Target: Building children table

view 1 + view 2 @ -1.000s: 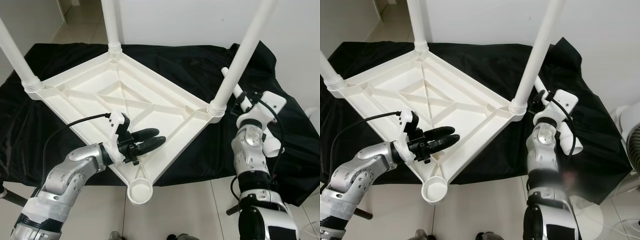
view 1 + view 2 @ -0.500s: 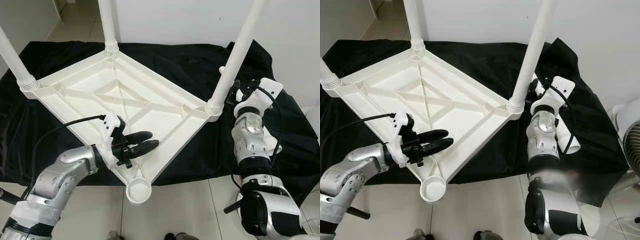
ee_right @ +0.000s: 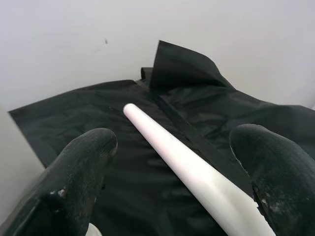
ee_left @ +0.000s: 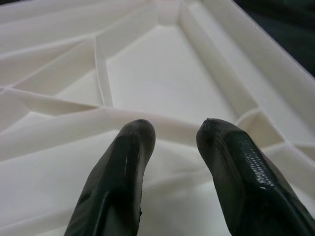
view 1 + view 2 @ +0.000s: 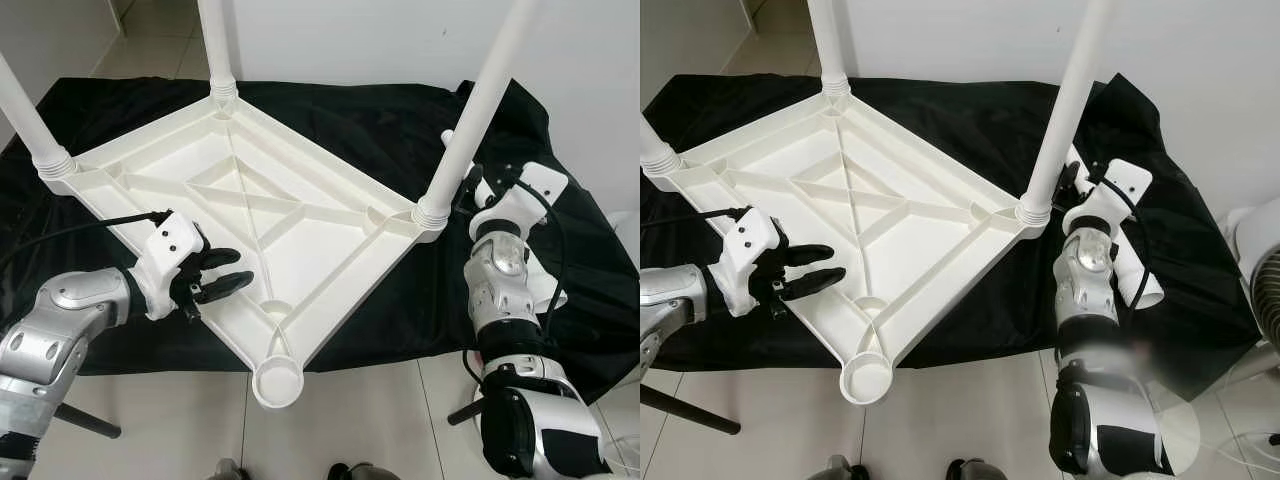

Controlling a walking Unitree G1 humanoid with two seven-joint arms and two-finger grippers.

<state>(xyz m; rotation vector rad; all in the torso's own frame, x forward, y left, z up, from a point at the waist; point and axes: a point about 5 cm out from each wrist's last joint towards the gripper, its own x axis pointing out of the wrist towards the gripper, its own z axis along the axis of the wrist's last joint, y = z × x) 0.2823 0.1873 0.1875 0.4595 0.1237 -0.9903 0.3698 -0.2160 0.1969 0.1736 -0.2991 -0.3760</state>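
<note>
Upturned white tabletop [image 5: 250, 215] on a black cloth [image 5: 380, 130], three legs fitted.
The left gripper [image 5: 225, 272] hovers over the tabletop's near rim, fingers [image 4: 123, 167] parted and empty. The right gripper [image 3: 172, 162], fingers spread, straddles the loose leg [image 3: 187, 167], seemingly without touching it.

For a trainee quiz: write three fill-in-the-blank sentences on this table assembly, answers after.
1. The upside-down white tabletop has ___ legs already standing in its corner sockets.
2. The loose leg lies on the ___ cloth.
3. The empty socket is nearest the ___ gripper.
Answers: three; black; left
</note>
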